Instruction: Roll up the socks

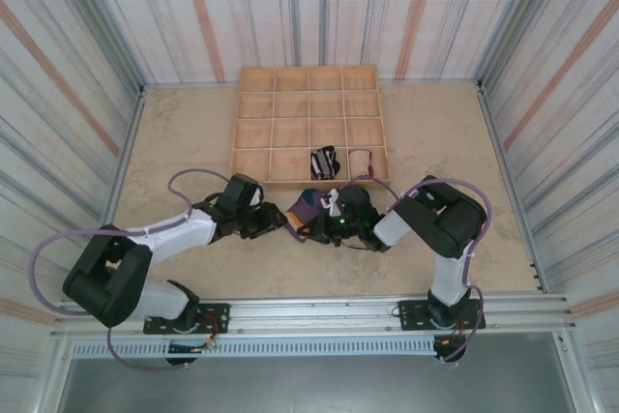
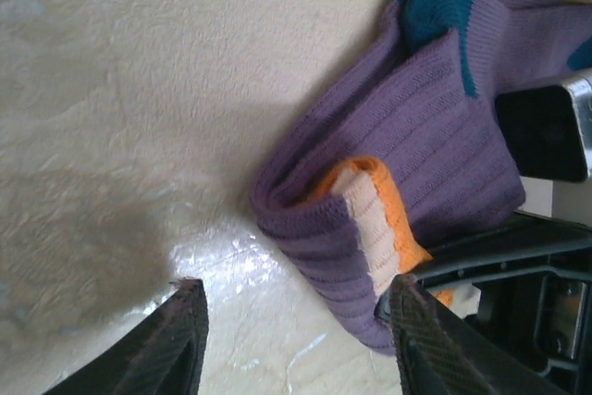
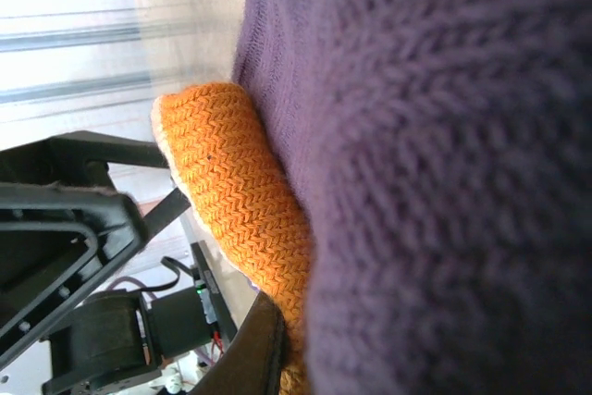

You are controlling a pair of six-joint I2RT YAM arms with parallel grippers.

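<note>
purple ribbed sock (image 1: 311, 208), teal toe and orange heel, lies half-folded on counter (image 1: 174, 142) just in front of wooden grid tray (image 1: 237, 123). left end effector (image 2: 294, 289) half open, empty; right end effector (image 1: 336, 216) buried in fabric, can't tell its closure. suggest: pin fold, roll tight.

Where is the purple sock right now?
In top view, the purple sock lies between the left gripper and right gripper, just near-side of the wooden tray.
</note>
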